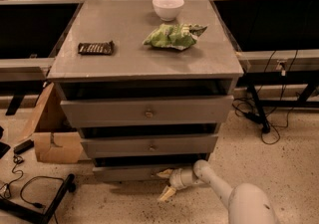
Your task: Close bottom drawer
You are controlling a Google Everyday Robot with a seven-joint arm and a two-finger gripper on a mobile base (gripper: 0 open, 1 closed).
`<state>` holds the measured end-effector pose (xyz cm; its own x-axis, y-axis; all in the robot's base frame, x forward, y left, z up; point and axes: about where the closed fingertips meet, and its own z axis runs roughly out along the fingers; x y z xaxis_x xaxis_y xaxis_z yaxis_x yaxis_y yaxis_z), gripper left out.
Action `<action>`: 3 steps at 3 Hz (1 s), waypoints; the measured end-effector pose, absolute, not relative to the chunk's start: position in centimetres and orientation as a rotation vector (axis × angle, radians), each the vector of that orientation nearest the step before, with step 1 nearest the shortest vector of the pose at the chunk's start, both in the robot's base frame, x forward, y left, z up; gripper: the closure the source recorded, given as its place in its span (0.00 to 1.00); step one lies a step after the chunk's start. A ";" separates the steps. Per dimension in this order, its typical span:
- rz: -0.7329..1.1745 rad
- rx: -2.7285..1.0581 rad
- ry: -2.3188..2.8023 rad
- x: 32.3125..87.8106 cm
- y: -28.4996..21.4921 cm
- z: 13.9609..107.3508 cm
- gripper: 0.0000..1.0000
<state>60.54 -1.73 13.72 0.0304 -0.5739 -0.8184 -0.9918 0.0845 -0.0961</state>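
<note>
The grey cabinet has three drawers, each with a small brass knob. The bottom drawer is the slimmest front, just above the floor, with a dark gap above it. My gripper is low at the right part of that front, on the white arm coming from the lower right. Its pale fingers are spread, one against the drawer front and one pointing down to the floor. It holds nothing.
The middle drawer and top drawer stand slightly out. On the top are a white bowl, a green chip bag and a dark snack bar. A cardboard box and cables lie left; cables and a table leg are right.
</note>
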 end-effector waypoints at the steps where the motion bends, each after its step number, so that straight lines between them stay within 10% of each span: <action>1: 0.724 -1.577 1.633 60.5 -1.7 13.7 0.00; 3: 0.730 -1.574 1.647 59.5 -2.1 13.5 0.41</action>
<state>59.52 -2.05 13.53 0.0176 -0.5773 -0.8164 -0.9925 0.0889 -0.0843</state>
